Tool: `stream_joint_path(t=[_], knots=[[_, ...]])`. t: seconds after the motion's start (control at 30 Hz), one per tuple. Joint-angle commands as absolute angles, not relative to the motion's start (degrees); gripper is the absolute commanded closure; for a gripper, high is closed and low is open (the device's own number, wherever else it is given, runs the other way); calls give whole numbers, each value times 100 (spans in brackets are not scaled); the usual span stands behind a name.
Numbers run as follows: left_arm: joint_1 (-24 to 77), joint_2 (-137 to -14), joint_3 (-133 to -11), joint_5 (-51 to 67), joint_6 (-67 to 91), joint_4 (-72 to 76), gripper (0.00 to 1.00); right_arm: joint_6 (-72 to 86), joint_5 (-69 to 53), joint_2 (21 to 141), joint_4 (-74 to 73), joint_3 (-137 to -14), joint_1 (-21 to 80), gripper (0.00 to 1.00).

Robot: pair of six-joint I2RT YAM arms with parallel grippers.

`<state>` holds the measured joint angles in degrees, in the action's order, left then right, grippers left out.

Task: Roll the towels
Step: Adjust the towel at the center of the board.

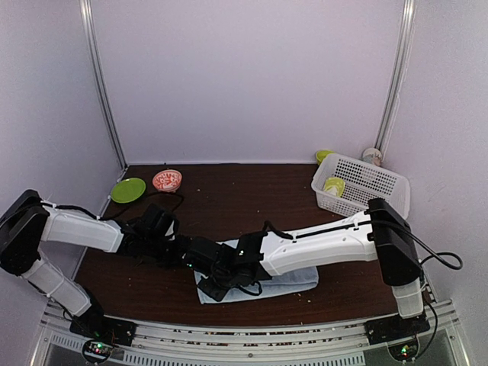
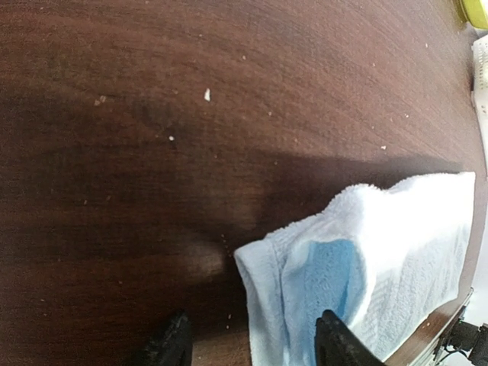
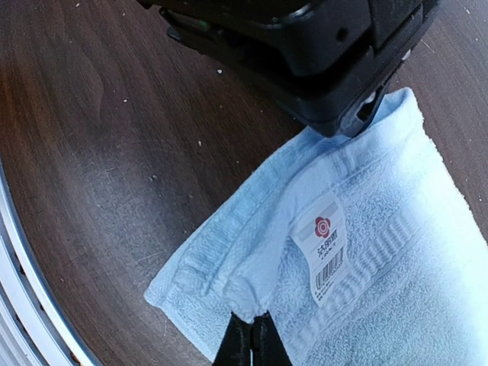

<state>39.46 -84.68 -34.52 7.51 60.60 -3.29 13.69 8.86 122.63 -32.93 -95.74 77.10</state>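
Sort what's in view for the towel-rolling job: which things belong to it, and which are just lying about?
Job: pale blue towel, corner pinched in the shut right gripper; left gripper, open over the towel's edge.

Lying about: green plate; red patterned bowl; white basket holding a green-and-pale item, too small to identify.

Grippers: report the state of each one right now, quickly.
Left gripper: open, jaws either side of the edge of the pale blue towel, not closed on it.
Right gripper: shut on the pale blue towel.
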Motion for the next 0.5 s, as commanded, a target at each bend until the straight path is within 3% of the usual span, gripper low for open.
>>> stream_joint_path(t=[0.0, 0.23, 0.47], knots=[[3920, -8508, -3393, 830, 6071, -326, 45, 1429, 859, 12109, -3200, -9457, 7691, 100], [3921, -7978, -3250, 596, 6008, -744, 40, 1439, 879, 12085, -3186, -9457, 7690, 100], [3920, -7984, -3460, 390, 5766, -1146, 42, 1441, 854, 12100, -3164, -9500, 7696, 100]])
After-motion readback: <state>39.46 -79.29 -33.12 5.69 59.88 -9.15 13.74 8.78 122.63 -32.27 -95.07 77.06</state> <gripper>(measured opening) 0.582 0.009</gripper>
